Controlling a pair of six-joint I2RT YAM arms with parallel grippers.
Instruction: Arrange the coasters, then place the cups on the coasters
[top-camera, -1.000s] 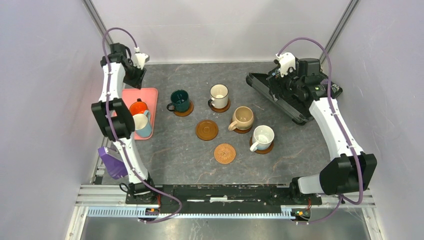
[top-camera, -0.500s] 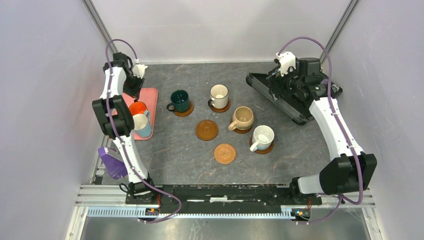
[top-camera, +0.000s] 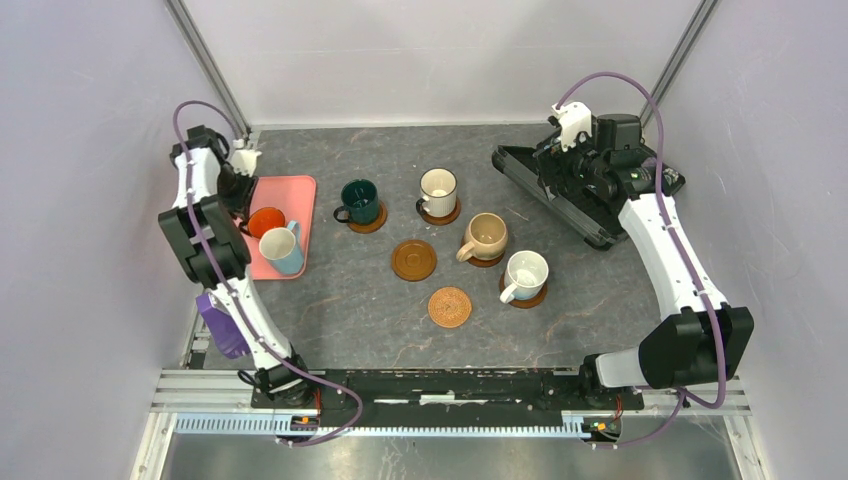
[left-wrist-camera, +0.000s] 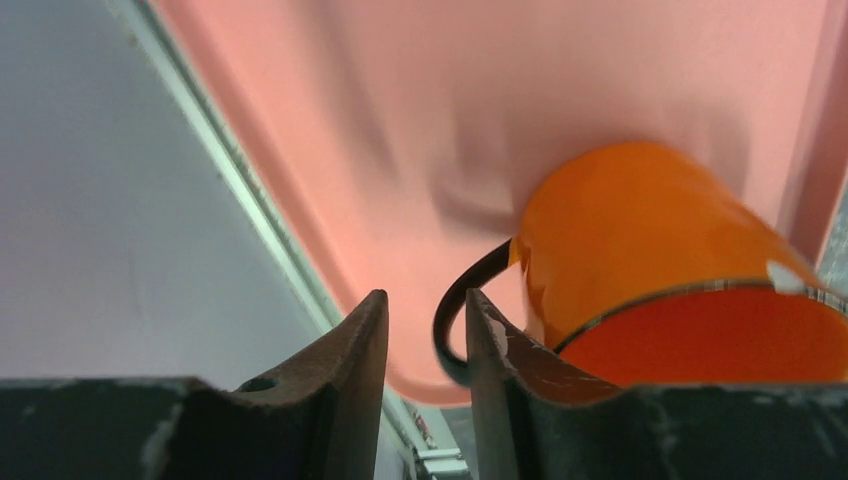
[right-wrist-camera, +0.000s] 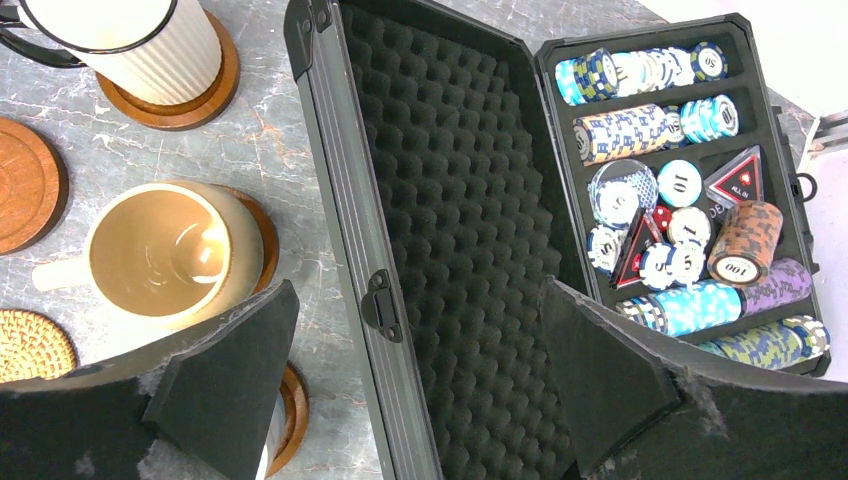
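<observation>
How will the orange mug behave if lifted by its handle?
Orange mug looks glossy and glazed, so it is probably rigid but slippery and chip-prone. Its thin handle sits to one side, so gripping there would likely let the body tilt. On the smooth tray, a nudge may slide it.

This is looking like a robotics lab cell: plain pale panels (top-camera: 90, 150) are standing just beside the left gripper (left-wrist-camera: 425, 300) and near the right gripper (right-wrist-camera: 418, 288). A dark marbled table (top-camera: 350, 310) is lying beneath both, with an aluminium rail (top-camera: 200, 392) carrying the arm bases (top-camera: 272, 382) well behind them.
</observation>
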